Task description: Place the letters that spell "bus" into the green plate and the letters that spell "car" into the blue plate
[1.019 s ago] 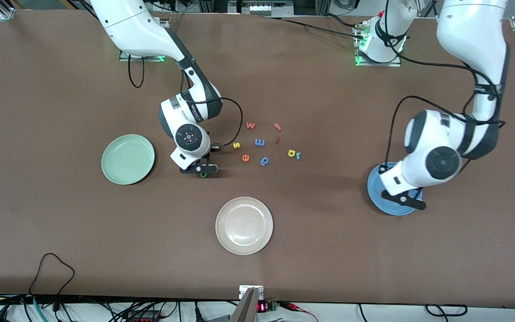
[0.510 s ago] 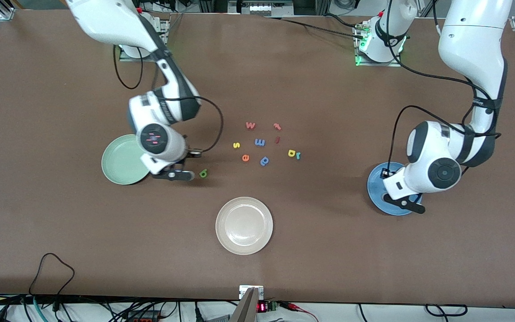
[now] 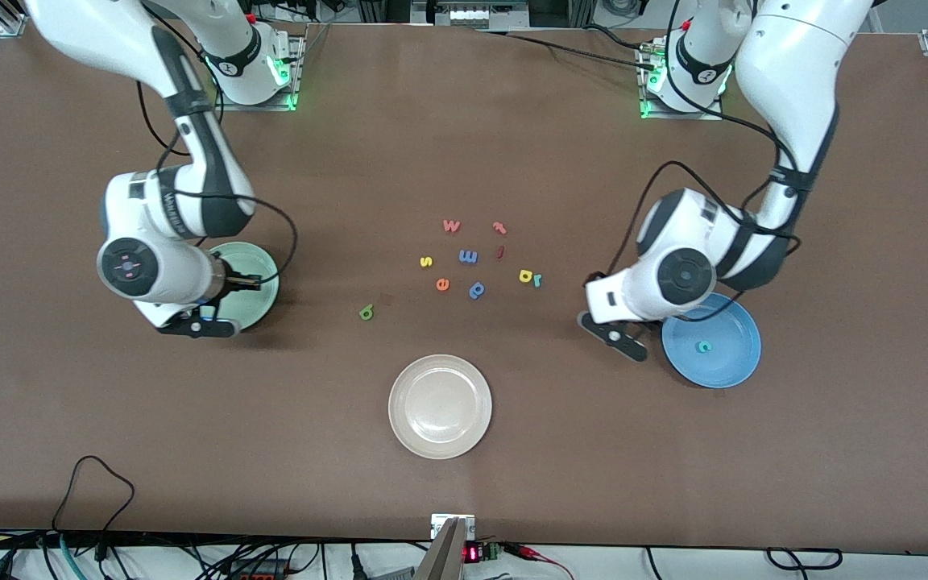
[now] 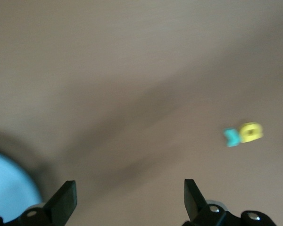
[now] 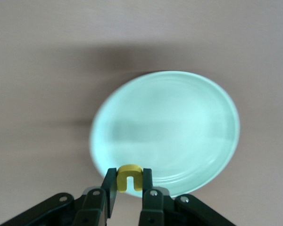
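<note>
Right gripper (image 5: 129, 188) pinches yellow u (image 5: 129, 176) over green plate (image 5: 179, 127); left gripper (image 4: 129, 200) gapes empty.

Teal c (image 3: 703, 346) in blue plate (image 3: 734, 366)

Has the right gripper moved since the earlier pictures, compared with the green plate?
Yes. The right gripper, shut on the yellow u, has gone from beside the dark green b to over the green plate, at its rim.
</note>
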Available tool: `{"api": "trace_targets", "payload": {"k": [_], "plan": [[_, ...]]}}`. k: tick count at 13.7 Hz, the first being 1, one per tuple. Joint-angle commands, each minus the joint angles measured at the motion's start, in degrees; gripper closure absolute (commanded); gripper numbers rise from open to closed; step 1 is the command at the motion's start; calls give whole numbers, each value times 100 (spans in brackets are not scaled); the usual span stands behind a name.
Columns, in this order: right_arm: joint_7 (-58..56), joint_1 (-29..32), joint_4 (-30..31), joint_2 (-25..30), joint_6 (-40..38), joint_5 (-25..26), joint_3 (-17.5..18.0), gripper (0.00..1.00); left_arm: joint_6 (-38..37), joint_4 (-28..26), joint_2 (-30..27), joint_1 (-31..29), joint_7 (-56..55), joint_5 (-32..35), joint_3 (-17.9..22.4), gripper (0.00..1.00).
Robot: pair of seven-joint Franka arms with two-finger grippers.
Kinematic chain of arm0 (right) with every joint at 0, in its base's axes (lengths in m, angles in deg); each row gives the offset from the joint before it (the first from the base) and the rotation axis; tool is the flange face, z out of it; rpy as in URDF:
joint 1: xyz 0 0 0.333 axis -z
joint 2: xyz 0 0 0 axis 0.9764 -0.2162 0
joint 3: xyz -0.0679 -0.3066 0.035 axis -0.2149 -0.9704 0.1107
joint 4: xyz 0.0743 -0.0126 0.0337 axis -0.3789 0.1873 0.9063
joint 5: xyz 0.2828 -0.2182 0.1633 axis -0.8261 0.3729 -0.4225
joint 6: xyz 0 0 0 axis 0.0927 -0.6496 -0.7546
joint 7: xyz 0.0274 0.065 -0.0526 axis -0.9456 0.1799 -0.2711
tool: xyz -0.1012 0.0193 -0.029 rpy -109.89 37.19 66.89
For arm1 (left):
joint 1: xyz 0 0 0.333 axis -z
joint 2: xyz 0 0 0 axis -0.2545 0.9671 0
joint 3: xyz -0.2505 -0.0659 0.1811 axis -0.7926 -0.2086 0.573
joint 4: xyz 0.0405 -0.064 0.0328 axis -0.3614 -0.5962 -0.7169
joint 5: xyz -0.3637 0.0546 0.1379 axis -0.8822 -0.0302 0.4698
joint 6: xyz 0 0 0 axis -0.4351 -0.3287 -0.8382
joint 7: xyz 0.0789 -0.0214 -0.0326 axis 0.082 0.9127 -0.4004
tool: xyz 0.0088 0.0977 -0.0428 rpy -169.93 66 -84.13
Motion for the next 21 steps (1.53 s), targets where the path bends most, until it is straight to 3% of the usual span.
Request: {"api": "trace_targets", "payload": {"k": [1, 5, 7, 8, 9, 12, 14, 17, 19, 21], "plan": [[-136, 63, 534, 67, 460, 58, 73, 85, 23, -33, -48, 195, -612, 212, -271, 0], [-154, 107, 1028, -2, 1235, 58, 64, 79, 586, -42, 48, 1021, 1116, 565, -271, 0], [-154, 230, 1019, -134, 1385, 58, 73, 68, 743, -68, 136, 1215, 1985, 574, -271, 0], [-128, 248, 1002, -143, 1385, 14, 73, 23, 840, -120, 154, 1233, 2547, 574, -271, 0], [-32, 239, 949, -91, 1307, -4, 73, 0, 867, -147, 189, 1242, 3092, 582, -262, 0], [390, 46, 170, 59, 589, -30, 195, 0, 972, -436, 224, 1242, 3731, 1318, -262, 0], [444, -208, -359, -81, 497, -74, 301, 0, 1637, -822, 242, 1234, 3757, 1461, -253, 6], [497, -700, -1123, -677, 506, -758, 301, 0, 2186, -1061, 417, 1172, 3792, 1672, -236, 27], [514, -1016, -1292, -1012, 750, -769, 301, 5, 2177, -1061, 479, 1172, 3810, 1690, -227, 31], [794, -1210, -1301, -1267, 1111, -742, 301, 13, 2168, -1070, 488, 1190, 3810, 1699, -227, 47]]}}
